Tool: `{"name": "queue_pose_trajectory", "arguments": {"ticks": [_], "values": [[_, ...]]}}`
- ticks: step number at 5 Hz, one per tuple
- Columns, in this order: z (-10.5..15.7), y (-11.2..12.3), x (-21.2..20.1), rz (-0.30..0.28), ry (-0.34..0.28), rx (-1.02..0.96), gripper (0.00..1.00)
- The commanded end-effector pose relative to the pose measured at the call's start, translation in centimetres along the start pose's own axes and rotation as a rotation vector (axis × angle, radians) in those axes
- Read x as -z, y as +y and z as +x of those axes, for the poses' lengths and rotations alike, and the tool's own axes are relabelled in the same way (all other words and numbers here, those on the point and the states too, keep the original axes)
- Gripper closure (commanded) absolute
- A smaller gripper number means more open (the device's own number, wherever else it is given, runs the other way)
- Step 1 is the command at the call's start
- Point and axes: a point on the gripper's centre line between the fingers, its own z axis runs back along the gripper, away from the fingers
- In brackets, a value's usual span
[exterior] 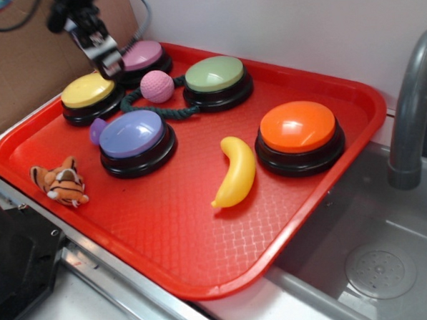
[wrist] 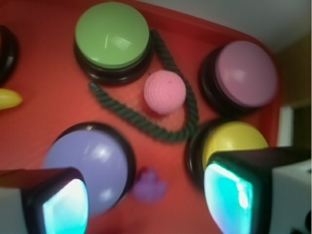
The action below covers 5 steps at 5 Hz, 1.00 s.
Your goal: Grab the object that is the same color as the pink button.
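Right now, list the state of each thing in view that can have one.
gripper: open, empty, above the gap between the yellow and purple buttons
pink ball: lying free inside the green rope loop
pink button: untouched
banana: lying flat on the red tray
tiger toy: lying near the tray's edge

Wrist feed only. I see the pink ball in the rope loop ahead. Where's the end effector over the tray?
Observer: The end effector hangs over the gap between the yellow button and the purple button, with the pink ball farther ahead.
Operator: Anything on the tray outside my frame?
Observer: An orange button sits at the tray's sink-side end, next to the banana.
Operator: Anything else?
Observer: A small tiger toy lies near the tray's front rim, beside the purple button.
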Motion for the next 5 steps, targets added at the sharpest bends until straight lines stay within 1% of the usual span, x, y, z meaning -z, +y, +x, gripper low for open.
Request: {"name": "queue_pose_trajectory", "arguments": {"ticks": [1, 2, 3, 4, 5], "values": [[3.2, 2.5, 2.4, 0.056, -0.091, 0.053, 0.0], [3.8, 3.0, 3.8, 0.051, -0.092, 0.058, 0.0], [4.4, 3.6, 5.0, 0.033, -0.102, 0.068, 0.0], [4.9, 3.6, 5.3, 0.031, -0.097, 0.067, 0.0], [5.2, 3.4, 5.9, 0.034, -0.067, 0.09, 1.0]]}}
